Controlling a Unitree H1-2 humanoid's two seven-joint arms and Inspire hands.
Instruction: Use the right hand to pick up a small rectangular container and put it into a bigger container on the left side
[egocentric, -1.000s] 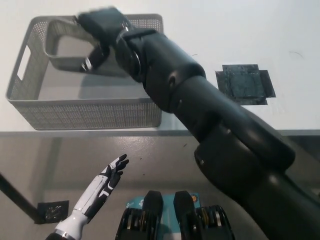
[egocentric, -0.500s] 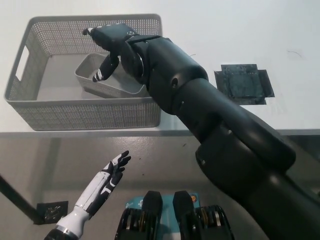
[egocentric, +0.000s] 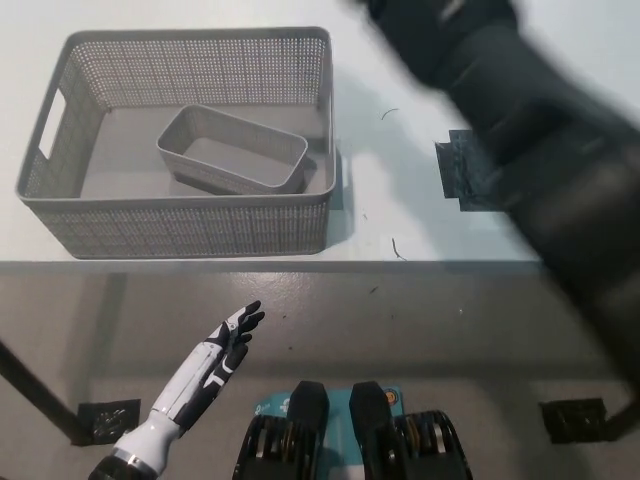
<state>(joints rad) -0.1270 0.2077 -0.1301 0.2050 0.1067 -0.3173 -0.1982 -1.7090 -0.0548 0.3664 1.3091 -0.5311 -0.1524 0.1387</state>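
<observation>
Black right arm blurred at upper right, white left hand open below table edge

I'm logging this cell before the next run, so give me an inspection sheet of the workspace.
Surface: white table, one dark square patch of tape.
Job's things: small grey rectangular container lies inside the big grey perforated basket.
Clutter: nothing seen.
Hands: white left hand open, low beside the table; black right arm blurred at upper right, its hand not visible.
Cables: nothing seen.
Surroundings: grey floor, dark floor markers.
</observation>
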